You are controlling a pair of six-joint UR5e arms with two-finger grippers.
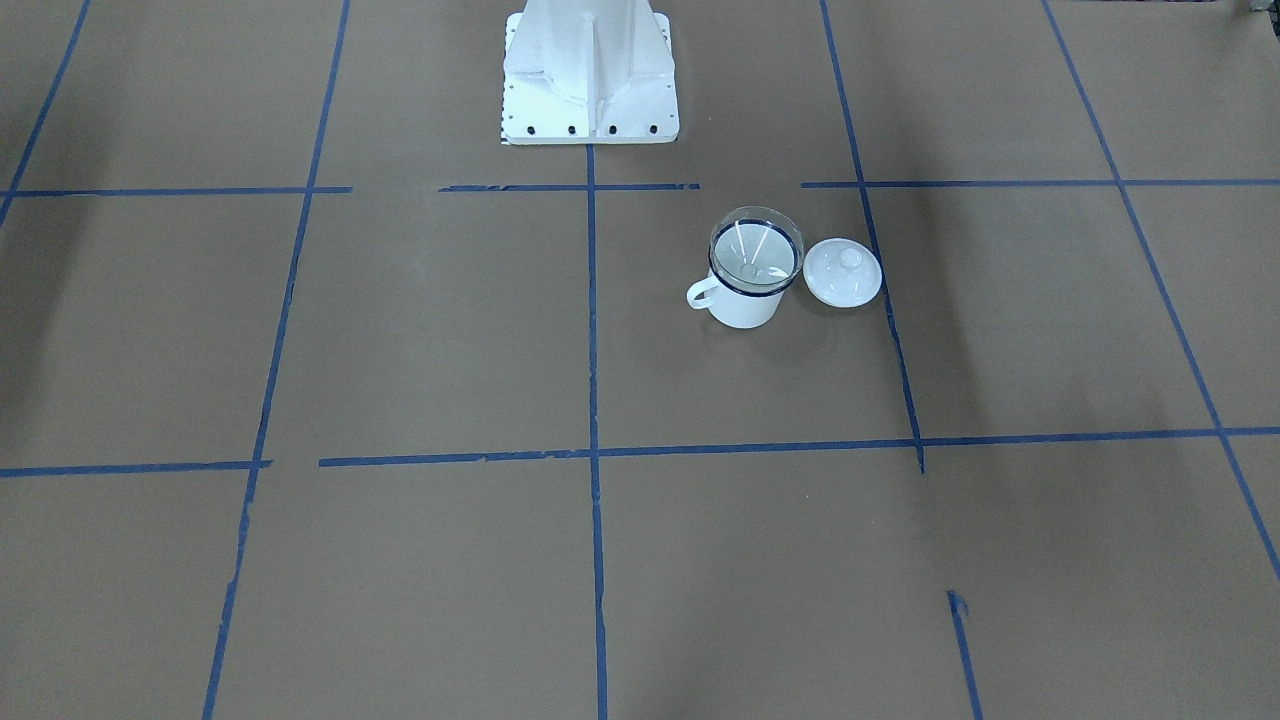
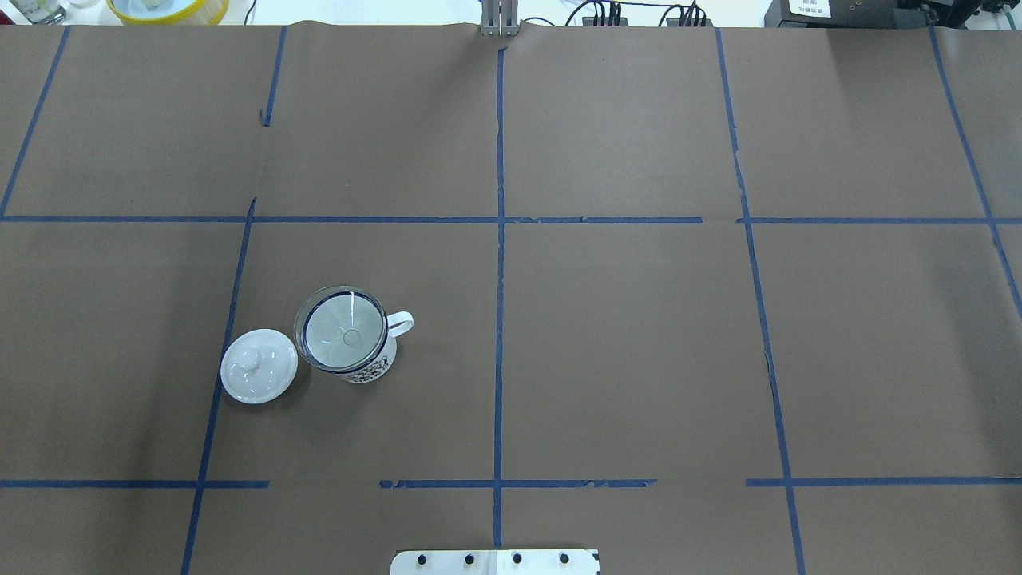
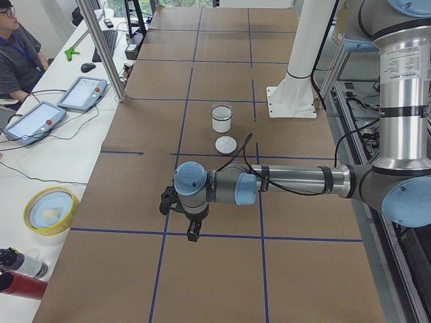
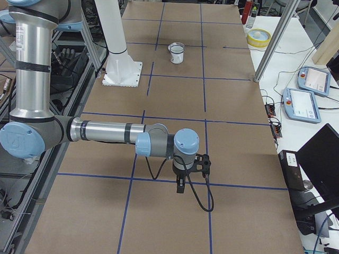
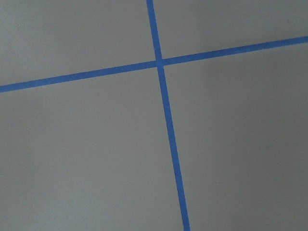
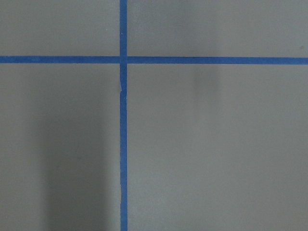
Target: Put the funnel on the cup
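Firstly, left gripper (image 3: 193,232): hanging fingers-down off the left arm (image 3: 296,180) in the left side view, over bare table (image 3: 222,269), well apart from the cup (image 3: 221,121). Seen only from the side, so cannot tell how far apart the fingers stand; nothing visibly held. Likewise right gripper (image 4: 180,186): pointing down off the right arm (image 4: 106,131) in the right side view, above a line of blue tape (image 4: 238,184), far from the cup. Spread of its fingers impossible to judge; nothing visibly in them. Both wrist views filled with brown table cover and crossing tape.

Further out, on the robot's left half of the table: cup upright, handle turned toward the centre line in the overhead view. Inside its mouth, funnel (image 2: 345,335), seated upright, wide rim resting on the cup's blue rim, cone and spout sunk into the cup. Touched by neither gripper. Just beside the cup, on the side away from the handle, lid (image 2: 259,366), knob up, flat on the table; touching the cup or not, cannot tell.

At the robot's table edge, white base plate (image 2: 495,563). Off the brown cover on the operators' side, yellow bowl (image 3: 50,210) with something pale in it, too small to name. Farther along, tablets (image 3: 30,121) and a seated person (image 3: 13,54).
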